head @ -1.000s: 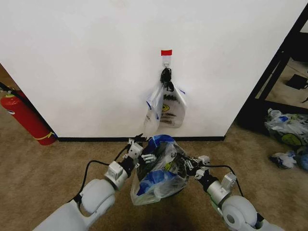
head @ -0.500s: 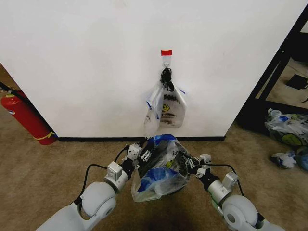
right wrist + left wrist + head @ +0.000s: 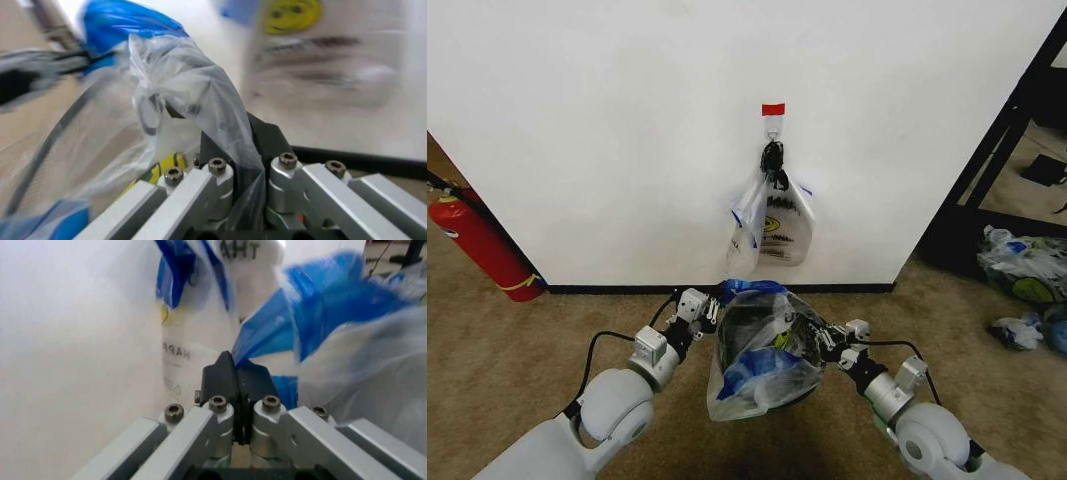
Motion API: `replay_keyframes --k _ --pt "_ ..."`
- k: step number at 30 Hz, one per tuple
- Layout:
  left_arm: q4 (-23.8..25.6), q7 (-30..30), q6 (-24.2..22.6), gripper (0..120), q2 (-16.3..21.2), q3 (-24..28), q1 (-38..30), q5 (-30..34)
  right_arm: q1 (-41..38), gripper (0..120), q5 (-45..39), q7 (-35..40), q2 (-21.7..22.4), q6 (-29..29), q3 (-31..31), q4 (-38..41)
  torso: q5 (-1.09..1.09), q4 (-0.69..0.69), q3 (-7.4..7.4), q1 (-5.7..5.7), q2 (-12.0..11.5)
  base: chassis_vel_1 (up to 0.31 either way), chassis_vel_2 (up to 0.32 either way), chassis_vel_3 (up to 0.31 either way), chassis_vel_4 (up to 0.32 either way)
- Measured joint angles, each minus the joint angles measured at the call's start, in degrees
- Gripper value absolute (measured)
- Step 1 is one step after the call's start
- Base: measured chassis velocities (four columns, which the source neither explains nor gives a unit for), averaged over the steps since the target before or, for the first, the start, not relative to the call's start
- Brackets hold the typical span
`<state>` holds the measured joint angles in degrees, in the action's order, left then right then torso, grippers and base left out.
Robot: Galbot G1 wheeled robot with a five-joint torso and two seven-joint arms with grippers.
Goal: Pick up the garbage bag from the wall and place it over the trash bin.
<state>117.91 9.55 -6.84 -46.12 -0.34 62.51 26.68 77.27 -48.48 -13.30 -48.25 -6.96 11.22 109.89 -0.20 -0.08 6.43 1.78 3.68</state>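
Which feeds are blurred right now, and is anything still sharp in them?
Left wrist view: the garbage bag is smeared, while the left tool stays crisp. Right wrist view: the bags on the wall are streaked, the right tool sharp. Head view: evenly clear.

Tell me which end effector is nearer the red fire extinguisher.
Left. The left end effector grips the garbage bag on the side facing the fire extinguisher; the right end effector holds the bag's far side.

An indoor test room or lab corner is suggested: a plain white wall [image 3: 607,130] with black baseboard is met by brown carpet [image 3: 517,350], and a red fire extinguisher [image 3: 479,245] is kept beside it.
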Motion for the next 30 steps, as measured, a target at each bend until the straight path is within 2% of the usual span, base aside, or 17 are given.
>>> replay_keyframes --k 1,7,10,20,22,26,27,30 --pt "0.0 0.0 0.0 0 0.0 0.0 0.0 0.0 0.0 1 0.0 0.0 0.0 0.0 0.0 0.0 0.00 0.00 0.00 0.00 0.0 0.000 0.000 0.000 0.000" --pt "-1.8 -3.6 -1.7 0 2.2 -1.1 -0.6 -0.4 -1.2 1 -4.1 -20.3 0.5 -4.3 3.5 -6.7 0.01 0.00 0.00 0.00 0.0 0.000 0.000 0.000 0.000" --pt "-2.1 -4.4 -2.1 0 2.5 -1.5 0.2 -0.9 -1.2 1 -5.4 -22.5 0.5 -4.9 4.1 -7.8 0.01 0.00 0.00 0.00 0.0 0.000 0.000 0.000 0.000" --pt "-3.9 -5.7 -2.9 0 1.4 -1.8 1.6 -2.3 -1.3 1 -12.1 -19.4 -1.6 -7.7 2.5 -7.8 0.00 0.00 0.00 0.00 0.0 0.000 0.000 0.000 0.000" --pt "-4.9 -4.5 -1.7 0 0.7 -1.5 1.6 -0.4 -1.1 1 -13.2 -17.1 -2.5 -8.1 1.8 -7.4 0.00 0.00 0.00 0.00 0.0 0.000 0.000 0.000 0.000" --pt "-5.2 -3.6 0.7 9 0.2 -1.3 1.5 3.7 -0.8 1 -13.2 -14.4 -3.3 -8.5 0.9 -7.4 -0.01 0.00 0.00 0.00 0.0 0.000 0.000 0.000 0.000" --pt "-5.2 -4.2 2.1 16 0.2 -1.4 1.5 5.5 -0.6 1 -12.9 -12.8 -3.8 -8.5 0.5 -7.3 0.00 -0.01 0.00 0.00 0.0 0.000 0.000 0.000 0.000" --pt "-5.6 -7.1 4.9 26 0.1 -1.6 1.6 7.8 -0.5 1 -11.4 -9.1 -4.8 -8.6 -0.5 -7.4 0.00 0.00 0.00 0.00 0.0 0.000 0.000 0.000 0.000"
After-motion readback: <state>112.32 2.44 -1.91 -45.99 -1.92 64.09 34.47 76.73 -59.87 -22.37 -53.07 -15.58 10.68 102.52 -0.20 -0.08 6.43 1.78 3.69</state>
